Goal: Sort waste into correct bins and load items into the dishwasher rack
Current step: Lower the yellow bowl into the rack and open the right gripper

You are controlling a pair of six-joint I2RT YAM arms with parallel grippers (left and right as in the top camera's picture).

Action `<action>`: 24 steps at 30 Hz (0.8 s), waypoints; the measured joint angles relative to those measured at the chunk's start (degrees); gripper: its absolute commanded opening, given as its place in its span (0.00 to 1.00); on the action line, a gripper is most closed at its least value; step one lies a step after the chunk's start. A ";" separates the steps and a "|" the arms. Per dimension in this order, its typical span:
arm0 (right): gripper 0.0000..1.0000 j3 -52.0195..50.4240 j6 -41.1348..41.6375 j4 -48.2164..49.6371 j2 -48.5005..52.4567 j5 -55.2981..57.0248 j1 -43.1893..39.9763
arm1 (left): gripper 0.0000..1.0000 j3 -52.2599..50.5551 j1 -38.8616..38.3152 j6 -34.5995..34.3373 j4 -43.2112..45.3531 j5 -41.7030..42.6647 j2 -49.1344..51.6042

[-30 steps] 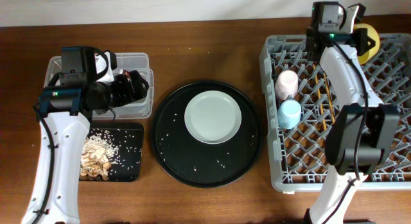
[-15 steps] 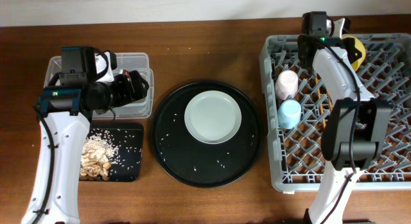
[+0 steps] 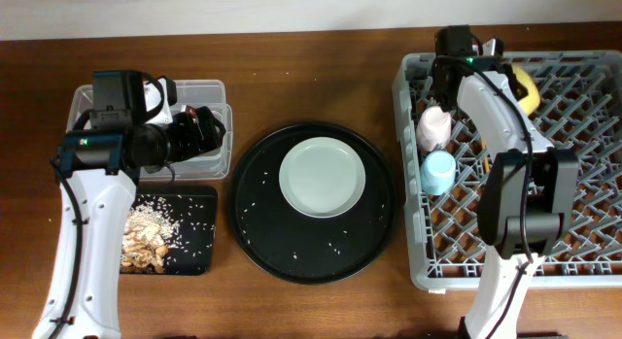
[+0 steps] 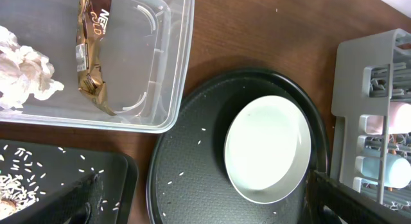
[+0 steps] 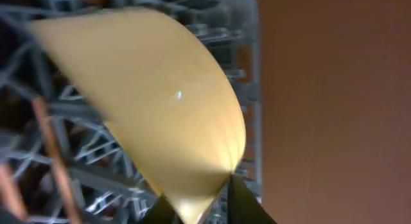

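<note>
1. My right pincer (image 5: 199, 208) has the rim of the yellow bowl (image 5: 148, 102) between its fingertips; I cannot tell if it pinches the rim or only stands around it.
2. The bowl stands tilted at the far side of the dishwasher rack (image 3: 406, 184).
3. The pink cup (image 3: 433, 127) and the blue cup (image 3: 438, 171) sit in the rack, one beside the other.
4. My left pincer (image 4: 212, 208) is wide apart and holds nothing, above the clear tub (image 4: 173, 89).
5. The tissue (image 4: 22, 67) and the snack wrapper (image 4: 90, 57) lie in the tub.
6. The food scraps (image 3: 146, 242) lie in the black rectangular tray (image 3: 199, 232).
7. The plate (image 3: 322, 178) lies on the round black tray (image 3: 262, 232), in the middle of the surface (image 3: 321, 67).
</note>
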 measured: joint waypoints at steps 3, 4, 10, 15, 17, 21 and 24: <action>0.26 -0.22 -0.02 -1.97 0.02 -5.62 0.35 | 0.99 0.00 0.00 0.00 -0.02 0.00 0.00; 0.26 -0.24 0.02 -2.19 0.02 -6.51 0.52 | 0.99 0.00 0.00 -0.02 -0.02 0.00 0.00; 0.26 -0.24 -0.02 -2.62 0.02 -10.88 3.37 | 0.99 0.00 0.00 0.00 -0.02 0.02 0.00; 0.27 -0.24 -0.04 -2.62 -0.09 -12.33 4.55 | 0.99 0.00 0.00 0.00 -0.02 0.00 0.00; 0.27 -0.33 -0.04 -2.60 -0.66 -13.86 4.57 | 0.99 0.00 0.00 0.00 -0.02 0.00 0.00; 0.33 -0.55 -0.02 -2.16 -5.16 -19.58 4.02 | 0.99 0.00 0.00 -0.02 -0.02 0.02 0.00; 0.41 -0.55 -0.24 -2.05 -11.41 -28.04 1.27 | 0.99 0.00 0.00 0.00 0.00 0.00 0.00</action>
